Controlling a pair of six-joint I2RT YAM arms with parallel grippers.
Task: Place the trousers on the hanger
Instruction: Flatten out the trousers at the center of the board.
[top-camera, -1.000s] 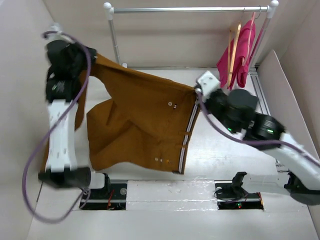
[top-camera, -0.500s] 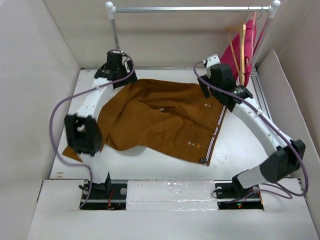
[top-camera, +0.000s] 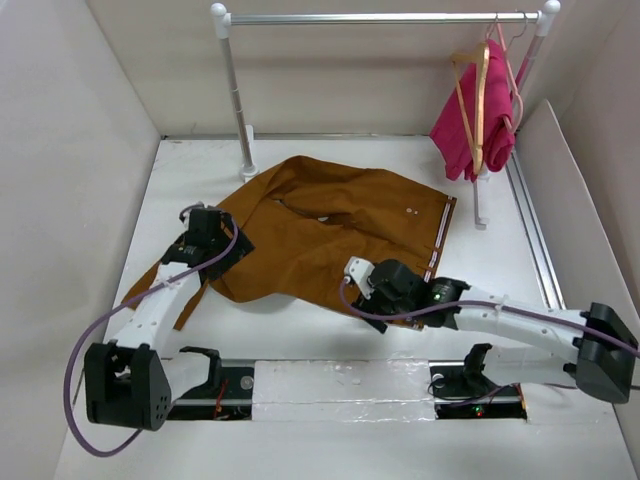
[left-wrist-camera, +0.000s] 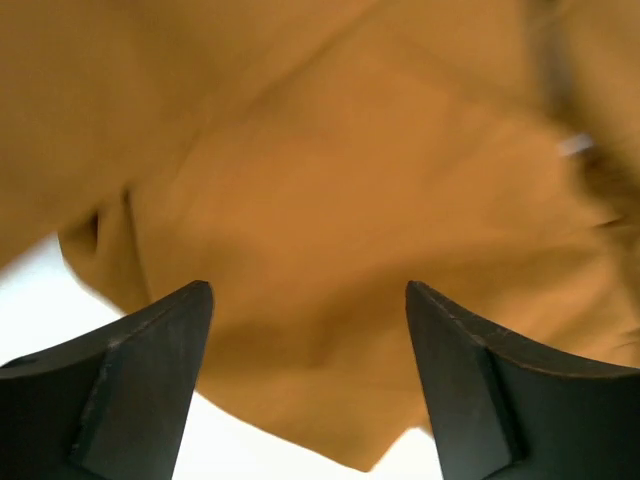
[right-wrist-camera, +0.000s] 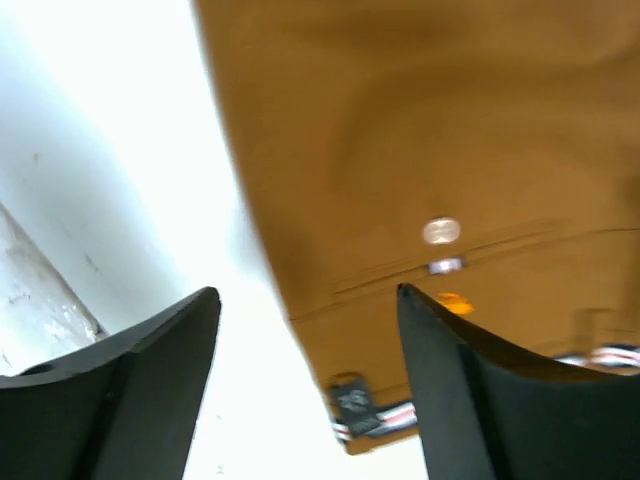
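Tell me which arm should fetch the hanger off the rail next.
Right, probably. The hanger hangs at the right end of the rail, on that arm's side; the left gripper is over the far left edge of the trousers. Both jaws stand open, empty.
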